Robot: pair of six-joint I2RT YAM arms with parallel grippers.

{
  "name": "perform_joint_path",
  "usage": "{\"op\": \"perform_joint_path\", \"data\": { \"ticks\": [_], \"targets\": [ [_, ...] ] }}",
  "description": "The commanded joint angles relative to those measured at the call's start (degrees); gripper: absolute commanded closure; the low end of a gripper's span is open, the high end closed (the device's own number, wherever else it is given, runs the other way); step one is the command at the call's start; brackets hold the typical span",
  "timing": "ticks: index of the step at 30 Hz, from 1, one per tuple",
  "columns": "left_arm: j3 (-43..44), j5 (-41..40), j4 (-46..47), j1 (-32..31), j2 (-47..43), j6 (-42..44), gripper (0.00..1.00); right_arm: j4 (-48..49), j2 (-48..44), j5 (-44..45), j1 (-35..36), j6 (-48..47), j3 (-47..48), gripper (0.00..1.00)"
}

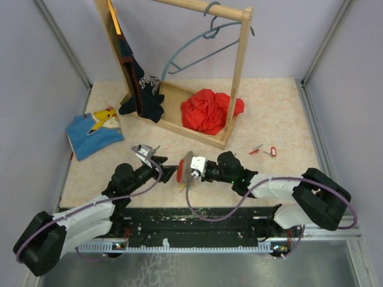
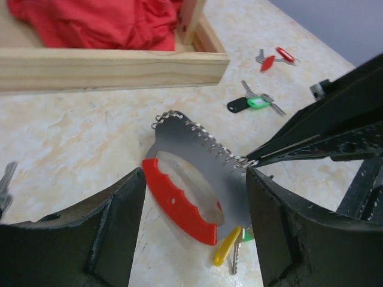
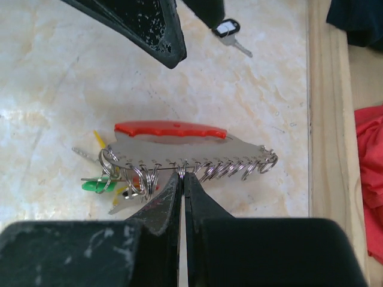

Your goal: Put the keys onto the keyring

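The keyring [image 3: 179, 143] is a grey metal plate with a red curved grip and a row of silver rings. It also shows in the left wrist view [image 2: 179, 203] and the top view [image 1: 181, 172]. Yellow, green and red tabbed keys [image 3: 96, 184] hang at one end. My right gripper [image 3: 183, 176] is shut on one ring in the middle of the row. My left gripper [image 2: 194, 233] is open, with its fingers still short of the keyring and not gripping it. Loose keys lie beyond: a black and a green one [image 2: 248, 103], and red ones [image 2: 275, 58] [image 1: 263, 150].
A wooden clothes rack [image 1: 197, 128] stands behind, with a red cloth [image 1: 209, 110] on its base, a navy shirt [image 1: 140, 86] and a blue hanger [image 1: 197, 48]. A blue shirt [image 1: 93, 133] lies at far left. Side walls close the table.
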Motion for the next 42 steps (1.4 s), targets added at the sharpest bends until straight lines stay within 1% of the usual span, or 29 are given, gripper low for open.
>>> {"op": "perform_joint_path", "data": {
  "ticks": [1, 5, 9, 11, 16, 19, 21, 23, 27, 30, 36, 42],
  "targets": [
    [-0.7, 12.1, 12.9, 0.1, 4.8, 8.8, 0.27, -1.8, -0.1, -3.2, -0.6, -3.5, 2.3, 1.0],
    [0.0, 16.6, 14.8, 0.1, 9.5, 13.1, 0.28, 1.2, 1.4, -3.4, -0.9, -3.5, 1.1, 1.0],
    [0.5, 22.2, 17.4, 0.1, 13.7, 17.6, 0.36, 7.6, 1.4, -4.2, -0.9, -3.0, -1.1, 1.0],
    [0.6, 24.6, 18.6, 0.1, 15.6, 19.6, 0.4, 8.7, 1.8, -4.5, -1.1, -3.0, -1.3, 1.0],
    [2.5, 27.4, 18.6, 0.1, 20.9, 23.1, 0.42, 9.8, 3.0, -5.4, -1.3, -3.1, -1.2, 1.0],
    [4.0, 28.9, 18.3, 0.1, 23.5, 24.0, 0.45, 11.5, 3.6, -5.7, -1.4, -3.3, -1.7, 1.0],
    [4.7, 29.9, 18.5, 0.1, 25.4, 24.7, 0.51, 13.1, 3.8, -6.0, -1.4, -3.2, -2.2, 1.0],
    [5.3, 30.0, 18.5, 0.1, 27.1, 25.4, 0.61, 14.7, 4.0, -6.2, -1.4, -3.2, -2.9, 1.0],
    [5.6, 29.4, 19.1, 0.1, 28.6, 26.1, 0.64, 15.8, 5.0, -7.3, -1.4, -2.8, -3.7, 1.0],
    [5.6, 28.6, 18.7, 0.1, 28.1, 27.2, 0.69, 17.0, 5.8, -8.4, -1.3, -2.6, -4.1, 1.0],
    [6.1, 31.0, 18.0, 0.0, 28.6, 29.9, 0.68, 17.3, 6.4, -9.0, -1.4, -2.9, -4.0, 1.0],
    [6.9, 33.1, 16.6, 0.0, 29.6, 31.5, 0.69, 16.3, 5.8, -9.3, -1.3, -3.4, -3.6, 1.0]
  ]
}}
